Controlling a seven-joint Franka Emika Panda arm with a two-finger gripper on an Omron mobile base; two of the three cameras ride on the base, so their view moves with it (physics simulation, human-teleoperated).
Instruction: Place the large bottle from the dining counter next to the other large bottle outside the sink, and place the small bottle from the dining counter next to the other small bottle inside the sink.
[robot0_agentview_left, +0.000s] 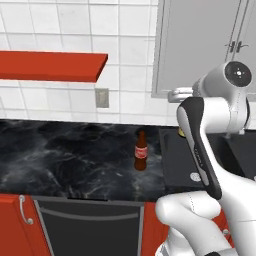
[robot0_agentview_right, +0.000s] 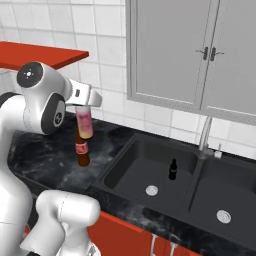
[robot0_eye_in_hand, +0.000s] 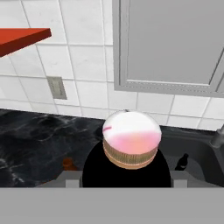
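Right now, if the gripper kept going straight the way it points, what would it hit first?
Probably the white tiled wall behind the counter, near the grey cabinet's lower edge. The pink bottle held in the gripper leads; depth is unclear.

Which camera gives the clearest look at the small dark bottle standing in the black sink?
The right base view: the small dark bottle stands whole in the black sink. The hand view catches just its top.

The tabletop (robot0_agentview_left: 65, 160) looks like polished black marble with pale veins and a soft gloss, while the sink (robot0_agentview_right: 131, 165) set into it is a matt dark basin with small metal drains and a brushed metal faucet (robot0_agentview_right: 204, 136). The brown bottle (robot0_agentview_left: 141, 151) on the tabletop looks like glossy glass with a red paper label. The pink bottle (robot0_agentview_right: 84, 124) appears smooth, translucent plastic with a ridged tan cap, against glazed white wall tiles (robot0_agentview_left: 60, 30) and matt grey cabinet doors (robot0_agentview_right: 170, 50).
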